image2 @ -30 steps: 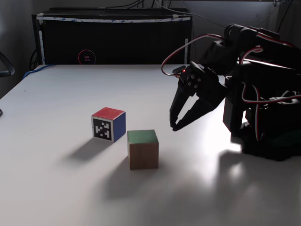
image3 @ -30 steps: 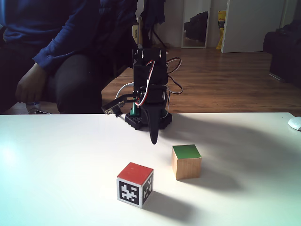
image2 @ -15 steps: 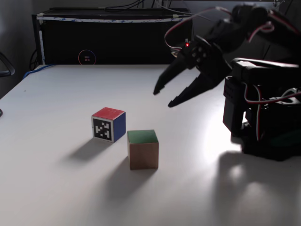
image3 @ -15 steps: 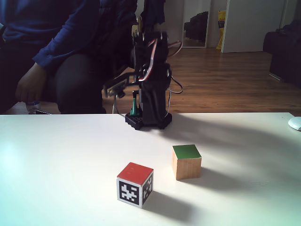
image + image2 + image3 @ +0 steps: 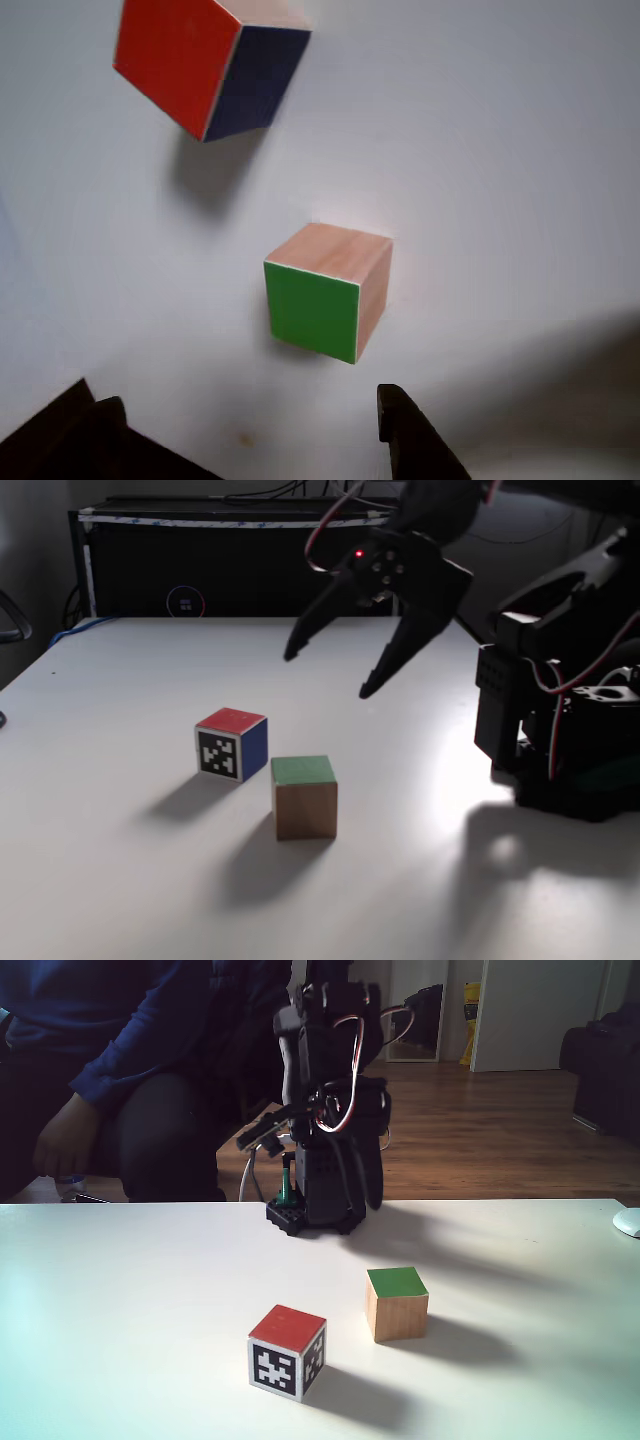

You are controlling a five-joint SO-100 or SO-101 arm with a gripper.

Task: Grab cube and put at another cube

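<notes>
The cube [image 5: 304, 796], natural wood with a green top, rests on the white table just right of and nearer than another cube [image 5: 232, 744], which has a red top, a navy side and a black-and-white marker face. They stand apart. My gripper [image 5: 328, 673] hangs open in the air, above and behind the green cube, holding nothing. In the other view the green cube [image 5: 325, 290] lies ahead of my gripper [image 5: 245, 440], whose dark fingertips [image 5: 410, 440] show at the bottom, with the red and navy cube [image 5: 200, 60] at top left. The other fixed view shows the gripper [image 5: 362, 1195], green cube [image 5: 397, 1303] and red-topped cube [image 5: 288, 1352].
The arm's black base [image 5: 560, 740] stands at the table's right side. A black cabinet [image 5: 240, 560] runs along the far edge. A person's blue sleeve [image 5: 100, 1070] and hand are behind the table. A white object [image 5: 628, 1222] lies at the right edge.
The gripper has risen from near the table beside the base, opened wider and swung out over the table towards the cubes. Both cubes are where they were.
</notes>
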